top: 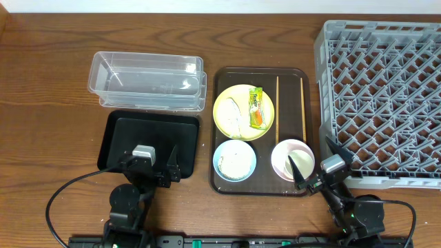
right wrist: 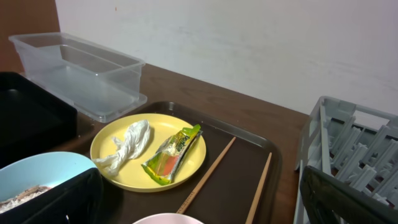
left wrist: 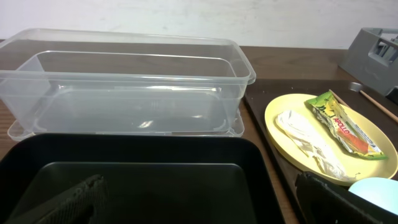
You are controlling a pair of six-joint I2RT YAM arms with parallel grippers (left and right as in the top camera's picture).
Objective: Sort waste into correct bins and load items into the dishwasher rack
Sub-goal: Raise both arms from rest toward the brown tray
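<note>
Left gripper (top: 149, 166): fingers spread, above the black tray (top: 110, 141).
Right gripper (top: 318, 164): fingers spread, between the pinkish-white bowl (top: 284, 153) and the rack (top: 386, 96).
Yellow plate (top: 227, 96): holds the snack wrapper (top: 256, 107), long axis near-to-far, with the crumpled paper (top: 232, 112) beside it.
Chopsticks (top: 278, 109): parallel and apart, same axis, bare tray between them.
Clear tub (top: 146, 81): far left.

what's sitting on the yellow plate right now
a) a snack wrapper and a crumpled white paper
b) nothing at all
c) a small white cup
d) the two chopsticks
a, since the snack wrapper and the crumpled white paper both lie on the yellow plate, while the chopsticks lie beside it on the brown tray.
</note>
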